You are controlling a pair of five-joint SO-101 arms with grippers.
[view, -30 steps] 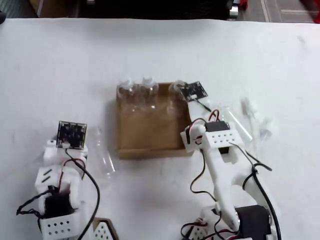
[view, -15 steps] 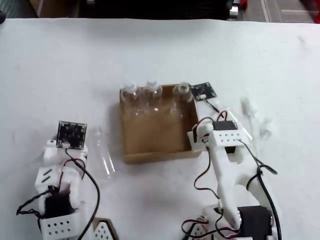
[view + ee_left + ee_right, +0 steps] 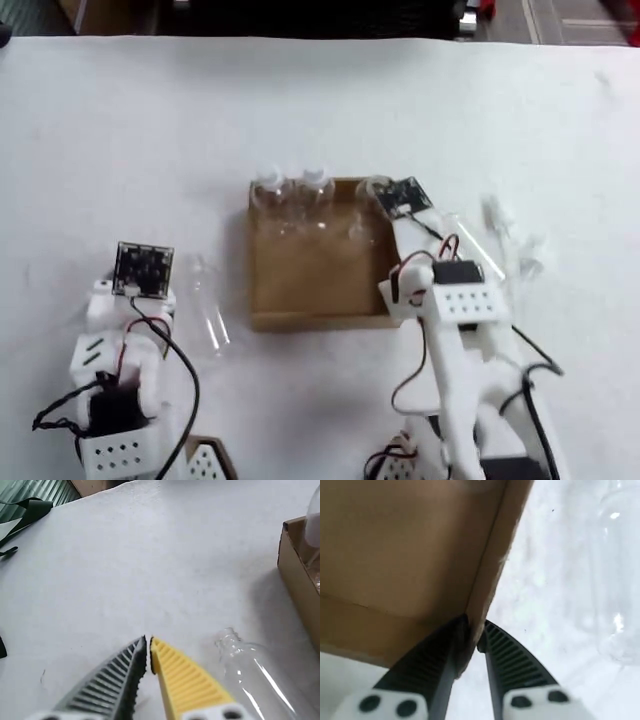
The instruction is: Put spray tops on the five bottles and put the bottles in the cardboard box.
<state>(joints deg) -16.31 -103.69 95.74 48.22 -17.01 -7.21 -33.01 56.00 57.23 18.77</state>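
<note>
Bottles: I count five from left to right: one loose on the white table, three in the box, one more beyond it.
Left gripper: the left gripper hangs low over the table, its grey and yellow fingers pressed together on nothing.
Loose bottle: the loose bottle lies on its side between my left arm and the box, just beside the gripper, open neck bare.
Cardboard box: the cardboard box sits mid-table, open at the top.
Boxed bottles: the three bottles stand in a row against the far wall; their tops look whitish, though I cannot tell what kind they are.
Right gripper: the right gripper pinches the box's right wall, one finger inside, the other outside.
Far bottle: the second loose bottle lies just right of the box, beside my right arm.
Spray tops: pale spray tops lie on the table farther right, near that bottle.
</note>
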